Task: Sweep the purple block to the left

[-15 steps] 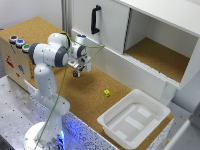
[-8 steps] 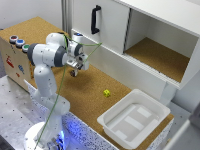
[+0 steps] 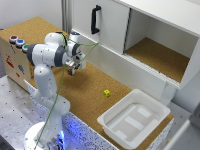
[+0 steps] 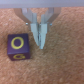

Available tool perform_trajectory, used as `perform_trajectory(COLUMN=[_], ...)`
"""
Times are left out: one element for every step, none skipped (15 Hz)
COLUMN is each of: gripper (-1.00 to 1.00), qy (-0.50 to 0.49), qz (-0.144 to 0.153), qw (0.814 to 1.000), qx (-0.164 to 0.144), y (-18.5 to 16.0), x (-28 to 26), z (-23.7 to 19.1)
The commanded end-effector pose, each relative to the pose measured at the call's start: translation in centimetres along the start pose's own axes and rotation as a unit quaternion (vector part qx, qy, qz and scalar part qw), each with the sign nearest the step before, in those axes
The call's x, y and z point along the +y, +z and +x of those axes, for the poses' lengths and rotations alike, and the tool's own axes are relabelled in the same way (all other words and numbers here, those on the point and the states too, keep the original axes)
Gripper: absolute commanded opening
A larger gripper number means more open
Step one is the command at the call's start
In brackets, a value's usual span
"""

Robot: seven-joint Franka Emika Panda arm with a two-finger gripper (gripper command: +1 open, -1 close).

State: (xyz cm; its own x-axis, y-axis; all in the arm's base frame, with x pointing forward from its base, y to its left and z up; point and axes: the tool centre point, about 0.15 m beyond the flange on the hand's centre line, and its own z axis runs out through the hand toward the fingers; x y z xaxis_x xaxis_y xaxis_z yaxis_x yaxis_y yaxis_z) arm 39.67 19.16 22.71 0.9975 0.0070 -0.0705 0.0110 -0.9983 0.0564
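The purple block (image 4: 17,46) is a small dark purple cube with a yellow ring on its top face, lying on the cork surface. In the wrist view it sits just beside my gripper (image 4: 40,42), whose two fingers are pressed together with nothing between them, tips close to the cork. In the exterior view my gripper (image 3: 74,68) hangs low over the cork at the left part of the table, in front of the cabinet wall. The block can hardly be made out there, close beside the fingers.
A small yellow cube (image 3: 106,93) lies on the cork mid-table. A white tray (image 3: 116,131) stands at the exterior view's right front. A white cabinet with a black handle (image 3: 94,20) and an open compartment runs along the back. A box with coloured buttons (image 3: 17,41) is at the left.
My gripper has shifted slightly toward the exterior view's left and a little higher; the yellow cube and tray have not moved.
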Motion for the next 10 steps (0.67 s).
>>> perform_trajectory(gripper=[1.00, 1.00, 1.00, 1.00, 1.00, 1.00, 1.00, 1.00, 1.00, 1.00], qy=[0.060, 0.059, 0.060, 0.053, 0.052, 0.053, 0.055, 0.061, 0.065, 0.075], qz=[0.002, 0.014, 0.021, 0.024, 0.024, 0.022, 0.023, 0.022, 0.019, 0.021], qw=[0.998, 0.998, 0.997, 0.997, 0.997, 0.997, 0.997, 0.996, 0.996, 0.995], qx=[0.031, 0.037, 0.042, 0.047, 0.049, 0.053, 0.057, 0.060, 0.063, 0.064], y=[-6.8, -7.6, -7.9, -8.1, -8.1, -8.2, -8.4, -8.4, -8.0, -7.4], x=[4.7, 4.9, 5.1, 5.0, 5.0, 5.1, 5.2, 5.5, 5.8, 6.4], z=[-0.7, -0.6, -0.4, -0.3, -0.1, 0.1, 0.2, 0.4, 0.7, 1.5])
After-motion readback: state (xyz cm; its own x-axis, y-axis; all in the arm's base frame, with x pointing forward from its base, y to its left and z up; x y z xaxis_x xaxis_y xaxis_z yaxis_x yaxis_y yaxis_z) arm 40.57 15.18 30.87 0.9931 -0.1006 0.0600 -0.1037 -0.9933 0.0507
